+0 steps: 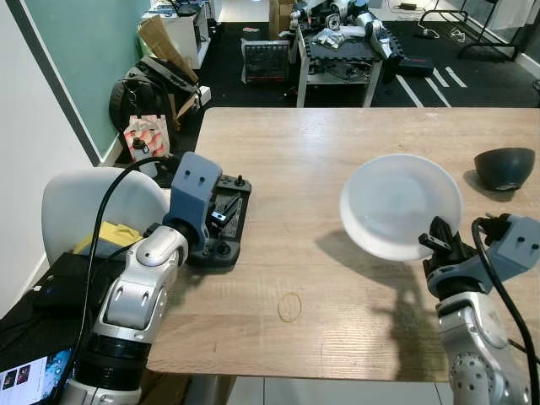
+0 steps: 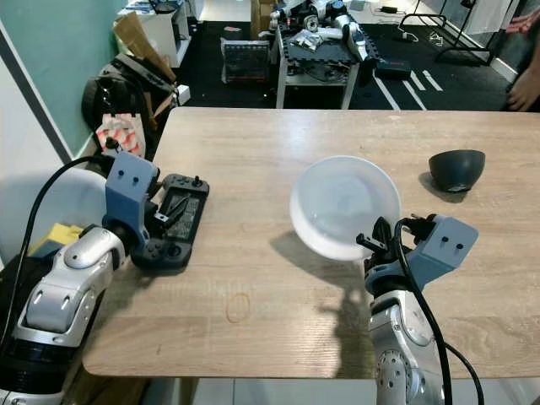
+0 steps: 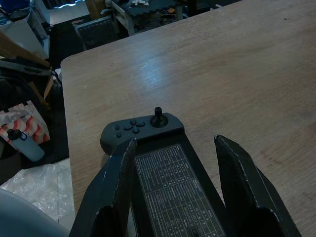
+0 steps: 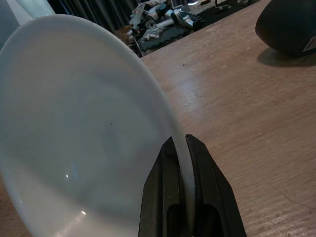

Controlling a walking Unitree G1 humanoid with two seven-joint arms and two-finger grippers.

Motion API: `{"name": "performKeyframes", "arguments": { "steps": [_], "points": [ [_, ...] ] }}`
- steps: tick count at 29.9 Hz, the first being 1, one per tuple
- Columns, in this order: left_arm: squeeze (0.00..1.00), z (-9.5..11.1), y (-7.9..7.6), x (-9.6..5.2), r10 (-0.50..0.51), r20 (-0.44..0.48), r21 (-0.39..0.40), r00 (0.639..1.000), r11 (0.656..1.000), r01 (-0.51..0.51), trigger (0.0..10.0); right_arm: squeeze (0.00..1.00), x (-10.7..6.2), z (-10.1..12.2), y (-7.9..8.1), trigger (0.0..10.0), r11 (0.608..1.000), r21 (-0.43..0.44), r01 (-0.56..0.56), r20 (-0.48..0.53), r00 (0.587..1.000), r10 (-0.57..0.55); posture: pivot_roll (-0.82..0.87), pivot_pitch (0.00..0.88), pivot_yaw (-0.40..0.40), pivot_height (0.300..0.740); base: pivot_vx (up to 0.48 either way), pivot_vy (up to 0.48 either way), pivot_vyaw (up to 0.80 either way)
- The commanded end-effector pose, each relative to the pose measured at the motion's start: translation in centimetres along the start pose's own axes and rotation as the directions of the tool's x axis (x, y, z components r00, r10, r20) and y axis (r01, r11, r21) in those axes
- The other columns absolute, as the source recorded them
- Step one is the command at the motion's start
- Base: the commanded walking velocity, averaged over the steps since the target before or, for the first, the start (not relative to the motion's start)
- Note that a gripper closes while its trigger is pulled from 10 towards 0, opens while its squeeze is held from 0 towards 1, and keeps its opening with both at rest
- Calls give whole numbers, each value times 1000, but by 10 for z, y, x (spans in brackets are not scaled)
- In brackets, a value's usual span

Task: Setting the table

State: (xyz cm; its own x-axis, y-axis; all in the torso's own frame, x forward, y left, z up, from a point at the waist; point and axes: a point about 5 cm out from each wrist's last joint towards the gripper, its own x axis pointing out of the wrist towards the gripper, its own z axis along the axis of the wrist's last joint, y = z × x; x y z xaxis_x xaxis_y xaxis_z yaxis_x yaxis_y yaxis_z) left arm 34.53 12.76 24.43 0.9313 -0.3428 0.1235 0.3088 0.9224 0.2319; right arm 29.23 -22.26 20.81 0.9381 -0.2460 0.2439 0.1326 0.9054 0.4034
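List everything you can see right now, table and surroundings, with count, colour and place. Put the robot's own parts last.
wooden table: one, light wood, in front of the robot.
white bowl: one, white, held tilted above the table's right part, clamped at its rim.
dark bowl: one, black, on the table's far right.
handheld controller: one, black, lying at the table's left edge.
white chair: one, white, left of the table.
striped bag: one, red and white, on the floor beyond the chair.
cluttered bench: one, dark top on a light frame, behind the table.
phone: one, lit screen, low at the left.
left tool: open, fingers either side of the controller.
right tool: shut on the white bowl's rim.
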Motion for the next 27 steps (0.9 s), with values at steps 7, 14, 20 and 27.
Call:
{"name": "performKeyframes", "arguments": {
  "steps": [7, 14, 20, 27],
  "points": [
    [0, -3, 2, 1, 4, -11, 3, 1000, 1000, -4, 10000, 0, -1, -5, -12, 10000, 998, 2, 57, -22, 998, -57, 13, 172, 96, 740, 0, 0, -571],
    [0, -3, 3, 1, 1, -9, 7, 1000, 1000, -1, 10000, 0, -2, -4, -12, 10000, 998, 3, 63, -18, 998, -63, 13, 174, 99, 740, 0, 0, -800],
    [0, -3, 3, 1, -1, -9, 9, 1000, 1000, 1, 10000, 0, -3, -5, -10, 10000, 998, 3, 59, -21, 998, -59, 14, 174, 99, 740, 0, 0, -800],
    [0, -3, 3, 2, 0, -10, 10, 1000, 1000, 0, 10000, 0, -2, -6, -9, 10000, 998, 4, 58, -25, 998, -58, 15, 173, 97, 740, 0, 0, -800]
  ]
}}
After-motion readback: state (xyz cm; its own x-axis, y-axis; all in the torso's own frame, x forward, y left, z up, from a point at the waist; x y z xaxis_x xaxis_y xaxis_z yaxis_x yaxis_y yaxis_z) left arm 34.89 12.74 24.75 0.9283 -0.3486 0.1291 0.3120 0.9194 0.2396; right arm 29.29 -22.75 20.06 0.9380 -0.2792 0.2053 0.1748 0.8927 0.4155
